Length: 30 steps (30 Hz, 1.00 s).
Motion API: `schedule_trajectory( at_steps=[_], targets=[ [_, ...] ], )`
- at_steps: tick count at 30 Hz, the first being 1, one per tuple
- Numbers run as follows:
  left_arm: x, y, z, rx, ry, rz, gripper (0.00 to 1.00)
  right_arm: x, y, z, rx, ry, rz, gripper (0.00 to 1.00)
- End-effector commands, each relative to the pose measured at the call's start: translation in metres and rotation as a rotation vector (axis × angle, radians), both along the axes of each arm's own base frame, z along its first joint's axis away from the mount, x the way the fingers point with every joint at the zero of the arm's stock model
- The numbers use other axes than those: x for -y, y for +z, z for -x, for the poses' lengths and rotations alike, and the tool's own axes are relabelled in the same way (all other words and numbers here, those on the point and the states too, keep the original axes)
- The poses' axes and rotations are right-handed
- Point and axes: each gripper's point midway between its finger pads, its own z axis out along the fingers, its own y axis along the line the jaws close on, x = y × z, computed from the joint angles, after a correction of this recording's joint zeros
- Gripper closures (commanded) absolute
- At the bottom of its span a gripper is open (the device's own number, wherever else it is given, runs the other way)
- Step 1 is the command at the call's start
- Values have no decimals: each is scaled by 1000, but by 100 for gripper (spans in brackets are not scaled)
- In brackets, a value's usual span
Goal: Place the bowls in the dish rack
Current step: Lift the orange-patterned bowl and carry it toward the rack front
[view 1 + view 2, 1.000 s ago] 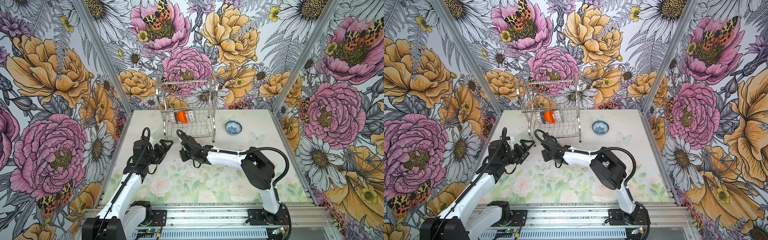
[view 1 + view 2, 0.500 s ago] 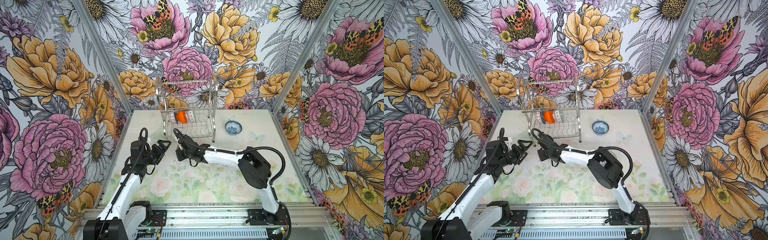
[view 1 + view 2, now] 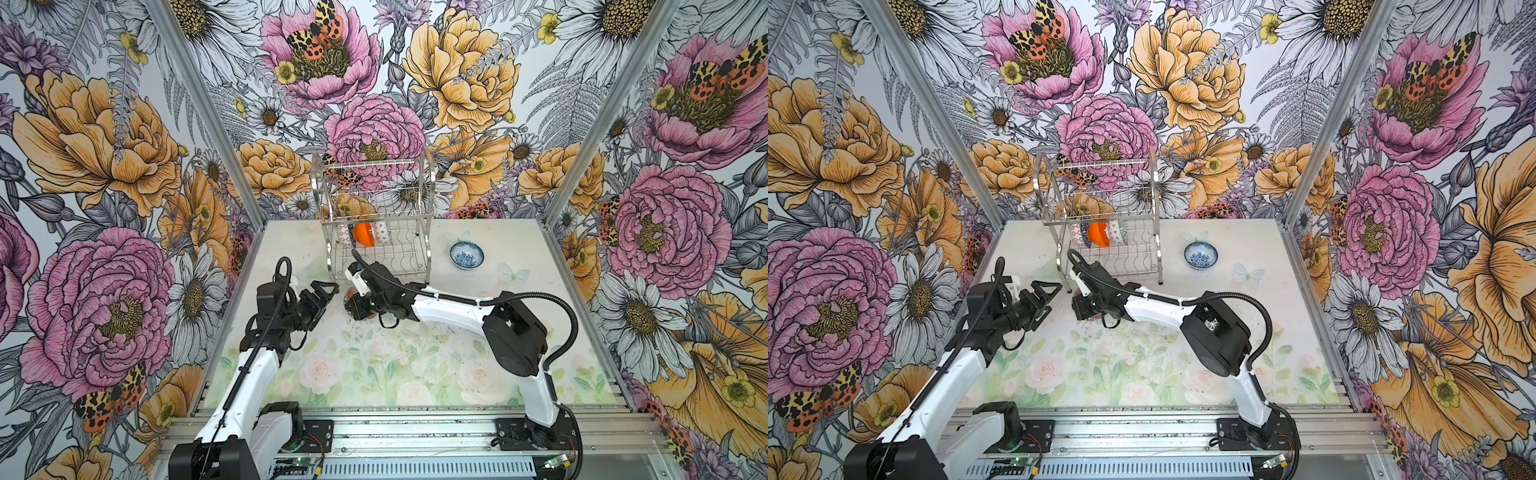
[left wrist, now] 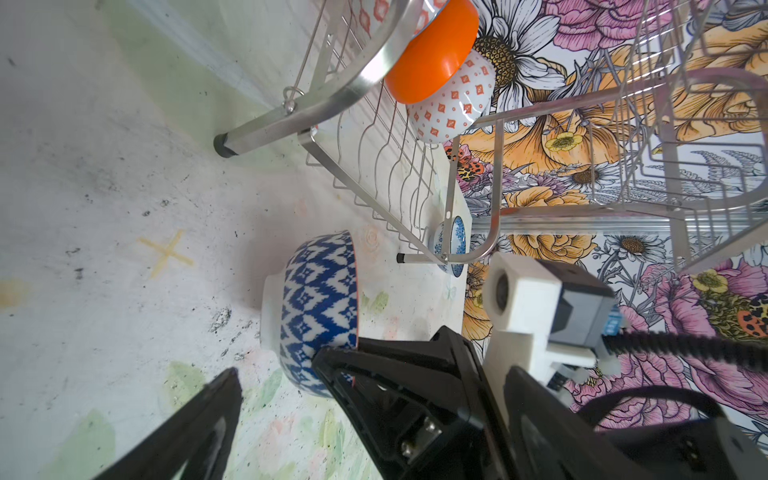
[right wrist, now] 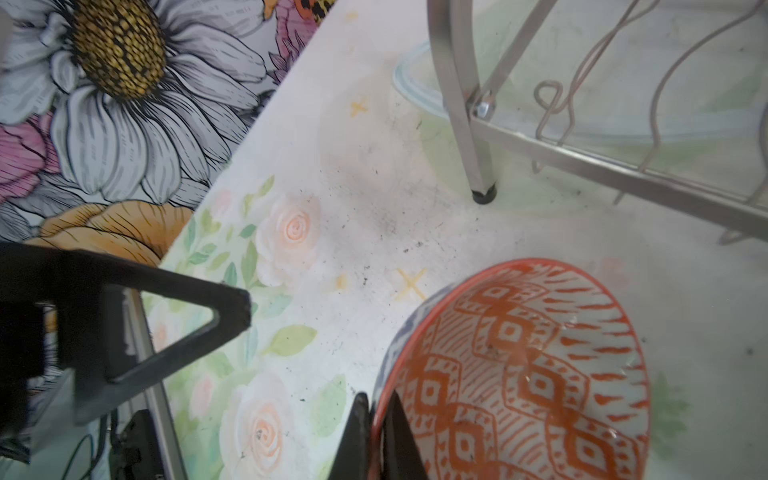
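Nearest to me, my left pincer [image 3: 327, 294] hangs above the surface [image 3: 374, 374] with its jaws spread wide and nothing between them, tips pointing toward my other arm. Just beside it, my right pincer [image 5: 371, 409] is pressed together on the rim of the navy-white zigzag bowl [image 4: 318, 307], one finger inside the wall and one outside. The bowl's inside carries an orange-red diamond pattern, and its mouth faces upward. I cannot tell whether its white foot touches the surface. It is in front of the dish rack [image 3: 401, 254], near the rack's front left leg but apart from it.

Farther back, on the rack's lower shelf, three bowls stand on edge toward the left end. A plain orange bowl [image 3: 364, 235] is in the middle, with a white bowl with orange diamonds [image 4: 451, 108] just beside it on one side and another patterned bowl [image 3: 344, 232] on the other.

To the right of the rack, the blue-white floral bowl [image 3: 466, 254] stands upright on the surface, apart from the rack.
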Motion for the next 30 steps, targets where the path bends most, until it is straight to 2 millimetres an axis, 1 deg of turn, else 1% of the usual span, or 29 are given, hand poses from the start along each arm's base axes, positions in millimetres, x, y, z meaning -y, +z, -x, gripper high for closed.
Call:
schedule_trajectory(
  at_steps=[1, 5, 8, 9, 15, 19, 24, 28, 30],
  targets=[
    [-1, 16, -1, 48, -16, -4, 1, 1, 85, -17, 61, 1, -267, 100],
    [-4, 22, -2, 62, -9, -4, 1, 16, 101, -32, 64, -27, -341, 100],
    [-4, 24, -2, 64, -9, -3, 1, 15, 108, -28, 67, -8, -368, 100],
    [-4, 25, -3, 66, -9, -2, 1, 24, 111, -39, 77, -28, -373, 100],
    [-4, 27, -5, 72, -6, -1, 1, 28, 127, -43, 101, -11, -436, 100],
    [-3, 30, -8, 79, -9, 9, 1, 30, 132, -52, 102, -22, -487, 100],
    [2, 39, -12, 101, -26, 6, 1, 30, 136, -62, 105, -34, -552, 100],
    [4, 42, -16, 109, -36, 7, 2, 31, 141, -70, 105, -47, -608, 100],
    [5, 40, -18, 106, -40, 8, 1, 32, 141, -74, 103, -58, -621, 100]
  ],
)
